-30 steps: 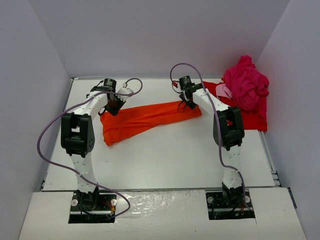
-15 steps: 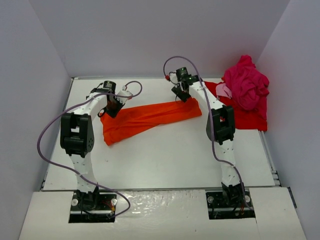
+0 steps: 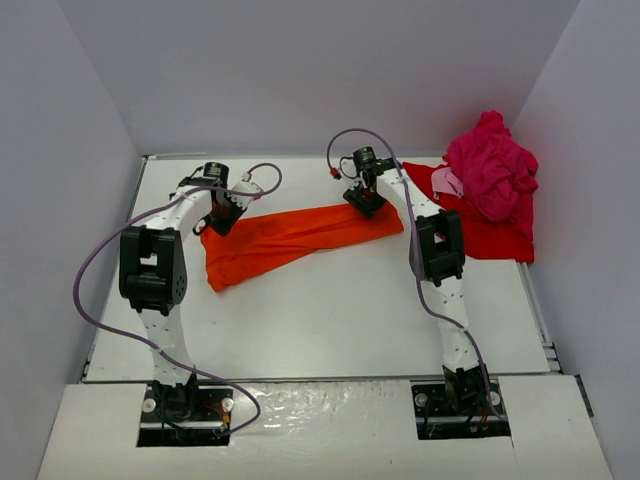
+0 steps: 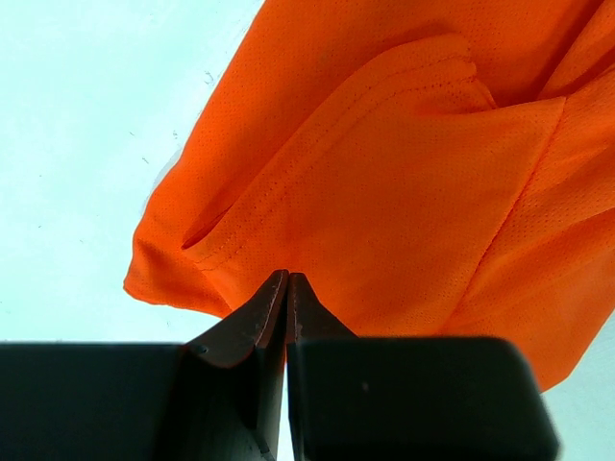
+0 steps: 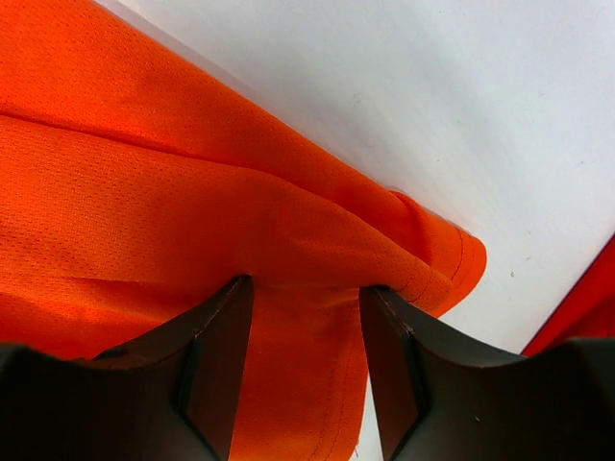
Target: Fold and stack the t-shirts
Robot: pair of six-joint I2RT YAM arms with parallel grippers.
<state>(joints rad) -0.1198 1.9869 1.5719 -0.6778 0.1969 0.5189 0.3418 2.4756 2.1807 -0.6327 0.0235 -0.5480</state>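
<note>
Orange-red, finely meshed t-shirt point(image 3: 290, 238) lies as a long folded band across the white tabletop point(image 3: 330, 320), running from 9 o'clock towards 1 o'clock. At its 9 o'clock end the left end effector point(image 4: 287, 279) has its fingers pressed together against the stitched hem; whether cloth is caught between them cannot be told. At the other end the right end effector point(image 5: 306, 288) stands spread, straddling a fold. At 2 o'clock a crumpled magenta-pink shirt point(image 3: 490, 170) rests on a flat red shirt point(image 3: 495, 240).
</note>
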